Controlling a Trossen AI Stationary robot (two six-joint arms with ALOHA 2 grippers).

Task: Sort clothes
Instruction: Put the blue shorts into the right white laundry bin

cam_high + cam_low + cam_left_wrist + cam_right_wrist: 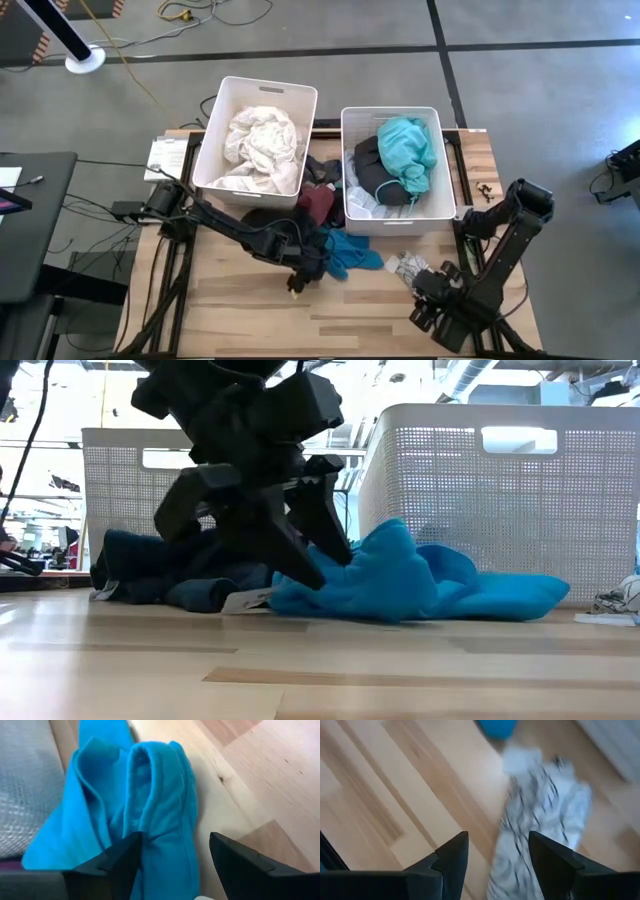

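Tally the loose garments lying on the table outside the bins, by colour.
Blue: 1, blue garment
Maroon: 1, maroon garment
White-patterned: 1, patterned garment
Dark: cannot separate, dark pile
Total: 3 countable, plus the pile

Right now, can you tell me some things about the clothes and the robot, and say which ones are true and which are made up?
1. The left bin holds white clothes. True.
2. The teal garment on the table lies inside a bin. False: it lies on the wooden table, in front of the bins.
3. The left gripper has its fingers open around a fold of that teal garment. True.
4. The right gripper is squeezing a black shirt. False: its fingers are open above a white patterned garment, holding nothing.
5. The right bin holds a light teal garment on top of dark clothes. True.
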